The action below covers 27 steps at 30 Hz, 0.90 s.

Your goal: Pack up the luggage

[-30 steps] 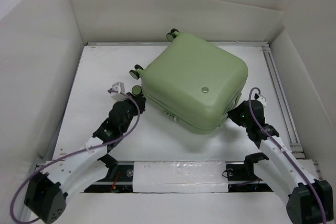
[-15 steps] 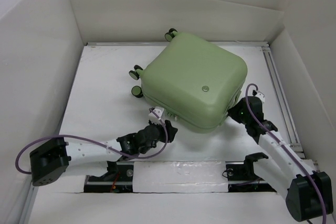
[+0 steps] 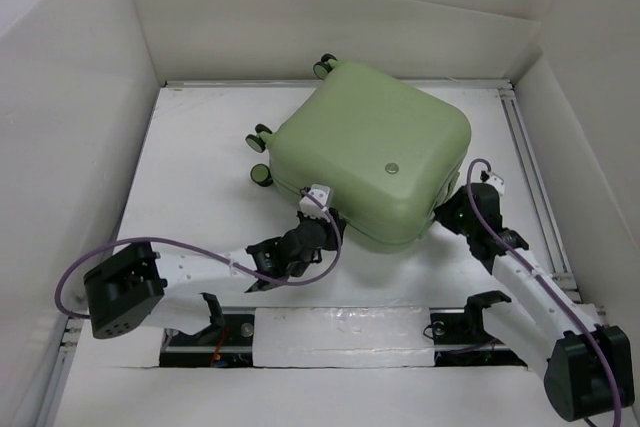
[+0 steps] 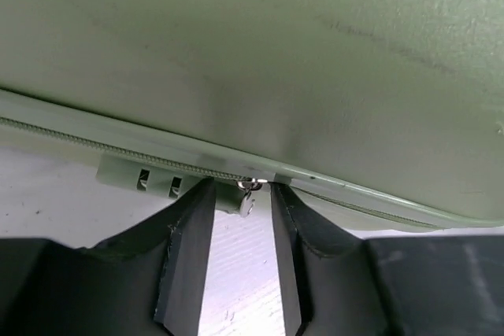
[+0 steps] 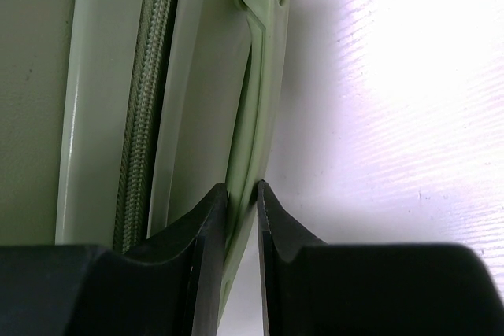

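Observation:
The luggage (image 3: 370, 152) is a pale green hard-shell suitcase lying flat and zipped shut in the middle of the table. My left gripper (image 3: 322, 221) is at its near edge. In the left wrist view the gripper (image 4: 240, 186) stands open, and the small metal zipper pull (image 4: 248, 198) hangs between its fingertips without being clamped. My right gripper (image 3: 446, 213) is at the suitcase's near right corner. In the right wrist view this gripper (image 5: 242, 188) is shut on a thin pale green handle strip (image 5: 256, 84) beside the zipper (image 5: 142, 116).
White cardboard walls (image 3: 70, 127) enclose the table on three sides. The suitcase's wheels (image 3: 262, 137) stick out at its left side and far corner. A metal rail (image 3: 530, 167) runs along the right edge. A pale green lock block (image 4: 153, 182) sits by the zipper pull.
My left arm has swung from beside the wheels round to the suitcase's near edge, and its jaws have opened around the zipper pull. The right arm has barely moved.

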Available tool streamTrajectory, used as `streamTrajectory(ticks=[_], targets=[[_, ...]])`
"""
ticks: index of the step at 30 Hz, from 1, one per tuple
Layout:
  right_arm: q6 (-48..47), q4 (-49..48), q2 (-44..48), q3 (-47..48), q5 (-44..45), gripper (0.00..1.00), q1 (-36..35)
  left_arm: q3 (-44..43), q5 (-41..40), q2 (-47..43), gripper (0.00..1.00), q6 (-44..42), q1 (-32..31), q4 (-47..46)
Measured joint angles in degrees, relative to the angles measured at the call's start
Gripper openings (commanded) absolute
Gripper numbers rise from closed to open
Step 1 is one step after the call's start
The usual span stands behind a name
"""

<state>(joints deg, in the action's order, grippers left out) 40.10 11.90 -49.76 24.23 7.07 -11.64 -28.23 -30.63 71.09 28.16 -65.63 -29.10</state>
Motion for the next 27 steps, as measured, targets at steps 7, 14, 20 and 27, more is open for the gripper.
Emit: streamTrajectory(ticks=[7, 14, 20, 27], targets=[[-0.5, -1.0, -0.5, 0.0, 0.2, 0.00, 0.3, -2.8, -0.9, 3.1, 0.00, -1.7, -0.6, 0.6], [-0.5, -1.1, -0.3, 0.0, 0.3, 0.00, 0.4, -3.9, -4.2, 4.0, 0.00, 0.3, -1.4, 3.1], [0.4, -0.7, 0.7, -0.4, -1.7, 0.00, 1.2, -1.5, -0.7, -2.6, 0.00, 5.0, 4.4, 5.9], [2.2, -0.1, 3.7, -1.9, -3.6, 0.00, 2.6, 1.9, 0.5, -10.9, 0.00, 7.4, 25.9, 9.5]])
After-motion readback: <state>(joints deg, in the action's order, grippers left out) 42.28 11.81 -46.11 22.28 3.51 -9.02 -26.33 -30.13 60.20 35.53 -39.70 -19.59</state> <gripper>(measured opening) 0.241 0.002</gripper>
